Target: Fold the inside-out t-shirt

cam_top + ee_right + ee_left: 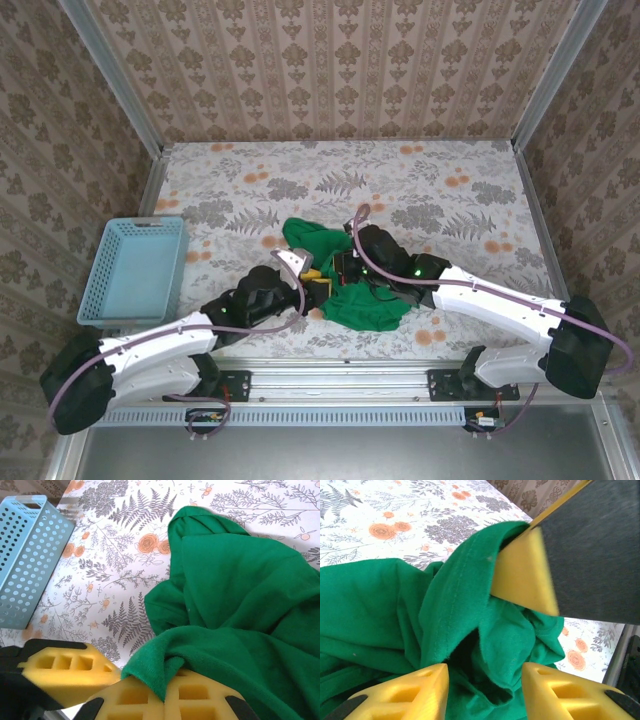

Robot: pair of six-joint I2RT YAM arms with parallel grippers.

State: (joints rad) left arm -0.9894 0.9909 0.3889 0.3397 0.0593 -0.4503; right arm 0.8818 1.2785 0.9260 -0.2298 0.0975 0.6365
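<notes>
Bench [450, 190]: floral-patterned, and carried both the shirt and the basket.
T-shirt [372, 305]: the green cloth lay in a crumpled heap on the bench, close to its near edge, between the two arms. No sleeve or collar could be told apart.
Basket [145, 222]: pale blue, at the left side of the bench, well apart from the shirt.
Biggest risk: the heap was probably held at one point only. A lift from there would likely let it hang in a twisted bunch and not spread.
Second risk: the two grippers sat almost touching over the same fold, so a careless move by either arm could knock one into the other.
Third risk: the shirt lay so near the bench edge that a pull towards the arm bases could drag cloth over it.
Smallest risk: the pinched fold looked thin and near its edge, so it might slide out under tension.
Right gripper [165, 692]: its yellow pads were pressed together on a rolled fold of the t-shirt.
Left gripper [485, 695]: its jaws stood apart, with loose cloth bulging between them and nothing pinched.
</notes>
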